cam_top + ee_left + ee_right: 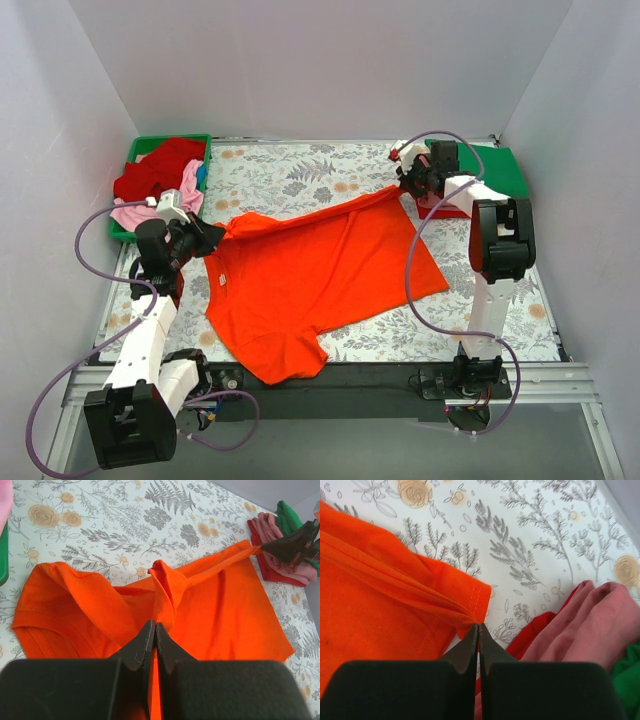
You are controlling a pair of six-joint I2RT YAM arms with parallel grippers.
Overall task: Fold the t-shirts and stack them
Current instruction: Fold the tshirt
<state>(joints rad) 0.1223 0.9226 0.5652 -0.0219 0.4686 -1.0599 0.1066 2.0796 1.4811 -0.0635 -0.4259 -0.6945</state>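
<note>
A bright orange t-shirt (320, 270) lies spread across the flowered table, stretched between both grippers. My left gripper (212, 240) is shut on a bunched fold of it (165, 590) near a sleeve, at the left. My right gripper (408, 185) is shut on the shirt's hem corner (470, 610) at the far right. A stack of folded t-shirts, red (532, 630), dusty pink (580, 630) and green (627, 675), sits just past the right gripper (479, 625). More t-shirts, dark red (160, 168) and light pink (140, 212), are piled at the back left.
A green plastic tray (170, 143) holds the unfolded pile at the back left. The folded stack (280, 555) rests at the back right, the green one (500, 170) on top. White walls close in the table on three sides.
</note>
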